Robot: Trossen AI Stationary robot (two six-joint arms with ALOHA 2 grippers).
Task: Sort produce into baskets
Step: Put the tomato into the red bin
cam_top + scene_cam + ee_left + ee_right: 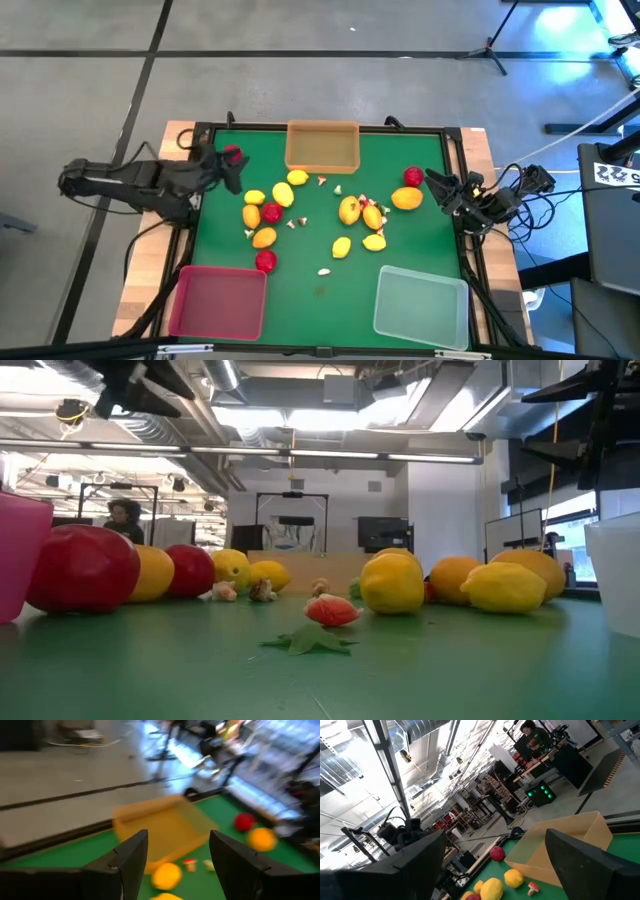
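Landmark: the orange-tan basket (322, 146) sits at the far edge of the green table (320, 295), about midway along it; every place below is given from it.
Left gripper (232, 170): to the left of the orange-tan basket, near the table's left edge, above the mat. In the left wrist view its two dark fingers (131, 860) stand apart with nothing between them.
Red fruit by the left gripper (232, 154): just beside the fingertips, on their far side; whether they touch it is hard to judge from overhead.
Right gripper (442, 187): to the right of the orange-tan basket and a little nearer the front, at the table's right edge. Its fingers (580, 857) are spread wide and hold nothing.
Produce: scattered on the mat in front of the orange-tan basket. A yellow fruit (298, 178) lies just in front of its left corner; a red fruit (412, 177) and an orange fruit (406, 198) lie to its right, near the right gripper; a cluster of yellow-orange fruits (350, 210) with tiny whitish-and-red bits (324, 182) lies straight in front.
Red basket (218, 302): well in front of the orange-tan basket, at the front left.
Clear basket (421, 305): well in front, at the front right.
Basket contents: no produce shows in any of the three.
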